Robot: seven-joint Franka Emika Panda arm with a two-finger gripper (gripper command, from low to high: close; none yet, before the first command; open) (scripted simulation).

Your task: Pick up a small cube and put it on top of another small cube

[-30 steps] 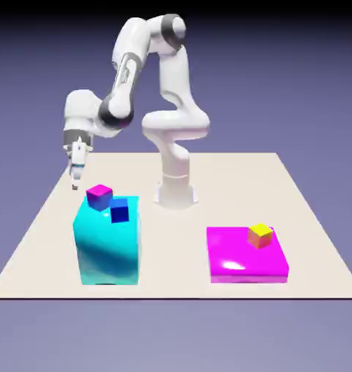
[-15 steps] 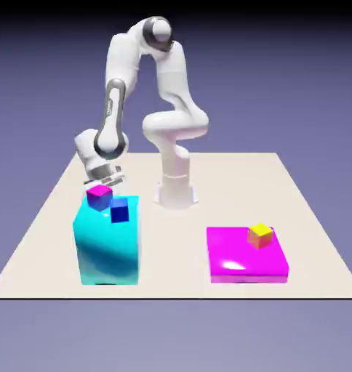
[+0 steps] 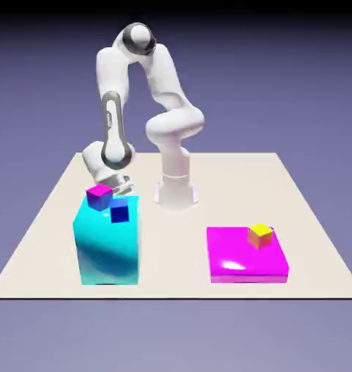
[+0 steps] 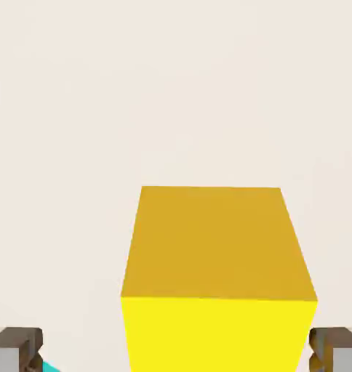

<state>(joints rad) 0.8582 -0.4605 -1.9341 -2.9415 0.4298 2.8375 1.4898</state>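
The small yellow cube (image 4: 215, 283) fills the lower middle of the hand view, resting on the pale table. It lies between my two grey fingertips (image 4: 15, 350), with a clear gap on the left side. My gripper (image 4: 177, 350) is open around it. In the exterior view my gripper (image 3: 113, 186) is low behind the cyan block (image 3: 108, 247), which hides the yellow cube there. A sliver of cyan shows at the hand view's bottom left.
A magenta-topped cube (image 3: 99, 195) and a dark blue cube (image 3: 119, 212) sit on the cyan block. A flat magenta block (image 3: 241, 261) on the exterior view's right carries a yellow-topped cube with orange sides (image 3: 260, 234).
The arm has swung from the exterior view's left edge of the table in behind the cyan block, and the hand has come down low there.
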